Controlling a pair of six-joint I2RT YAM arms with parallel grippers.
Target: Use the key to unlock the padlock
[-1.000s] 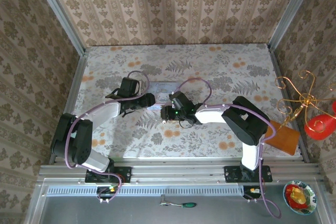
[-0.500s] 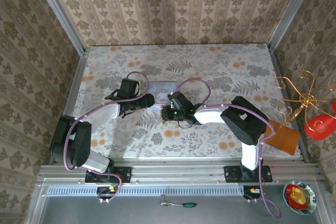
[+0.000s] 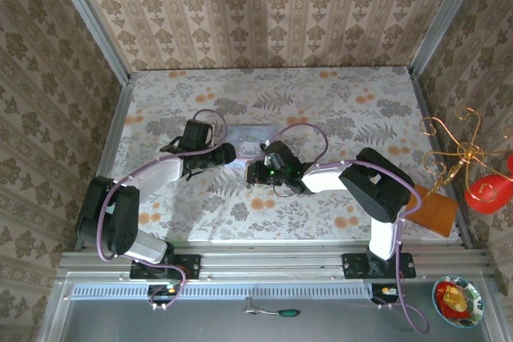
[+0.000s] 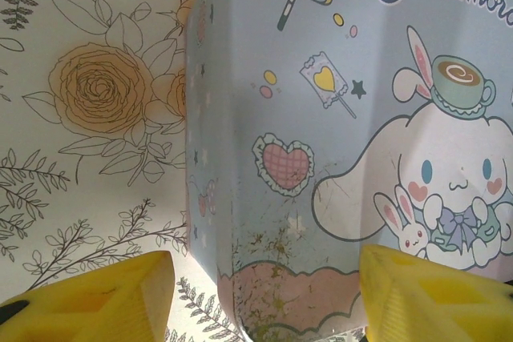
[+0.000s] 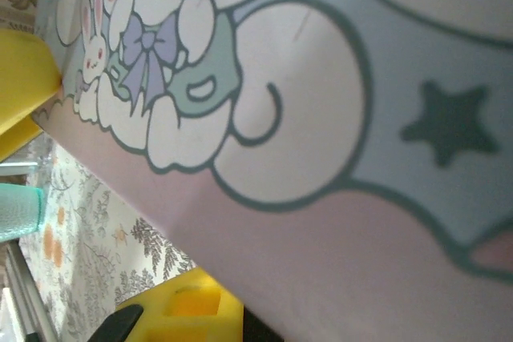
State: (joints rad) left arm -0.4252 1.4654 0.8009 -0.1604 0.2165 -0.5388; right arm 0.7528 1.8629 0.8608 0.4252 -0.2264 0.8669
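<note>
Floral table (image 3: 337, 110) | left gripper (image 4: 264, 278) apart over tin (image 4: 321, 118) | right gripper (image 5: 144, 194) straddles tin, closure unclear

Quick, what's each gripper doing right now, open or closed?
Left gripper: open, the light blue tin edge between its fingers.
Right gripper: cannot tell; fingers either side of the tin, grip unclear.

right hand (image 3: 255, 172) has shifted slightly rightward.

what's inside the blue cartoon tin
The tin is closed, so its printed lid hides any contents. Visible: cartoon print outside, floral table cover beneath.
</note>
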